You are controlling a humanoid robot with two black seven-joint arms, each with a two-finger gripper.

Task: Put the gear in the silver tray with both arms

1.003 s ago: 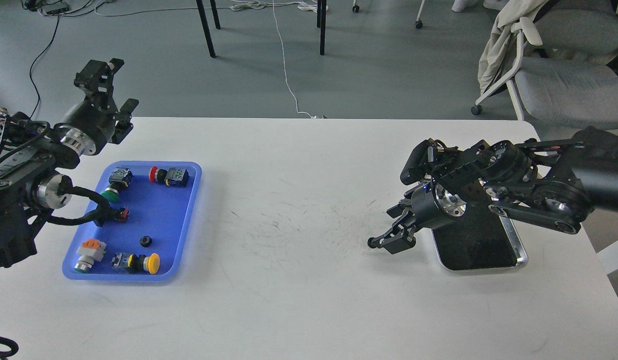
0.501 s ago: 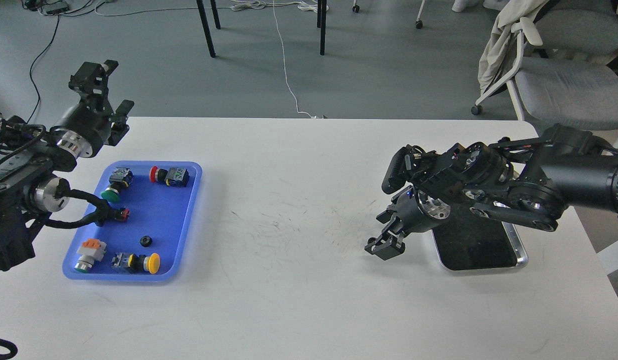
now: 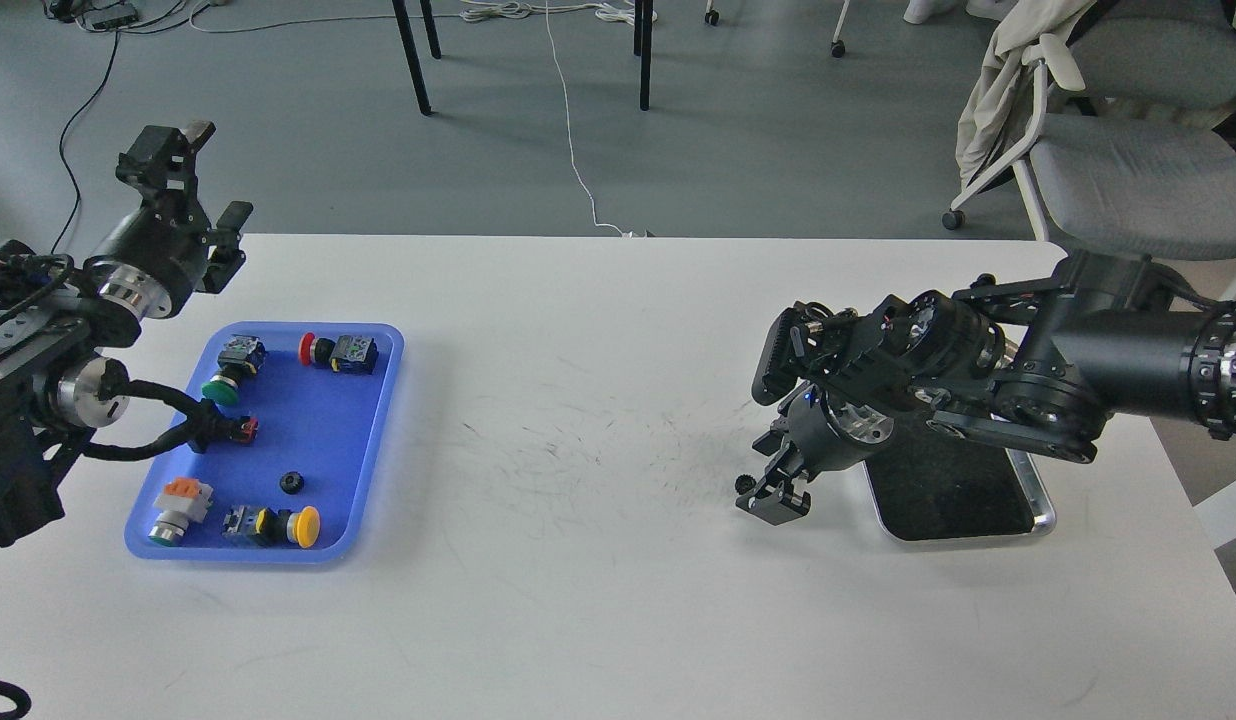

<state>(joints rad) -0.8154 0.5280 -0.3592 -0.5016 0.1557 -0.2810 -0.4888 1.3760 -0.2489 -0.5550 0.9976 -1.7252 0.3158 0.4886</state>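
Left gripper (image 3: 183, 160) retreated left, jaws spread, empty. Spare gear (image 3: 292, 483) sits in blue tray (image 3: 378, 440). Right gripper (image 3: 768, 492) rotated downward, jaws clenched on small gear (image 3: 745, 484), just left of silver tray (image 3: 1040, 500). Advice: carry gear rightward over rim before releasing.

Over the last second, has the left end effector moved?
Yes. The left end effector has drawn back to the left and away from the blue tray, which has stayed put on the table.

Head view, sole camera: I look forward and down from above the table (image 3: 598, 600)'s near edge, most of the top visible, floor beyond.
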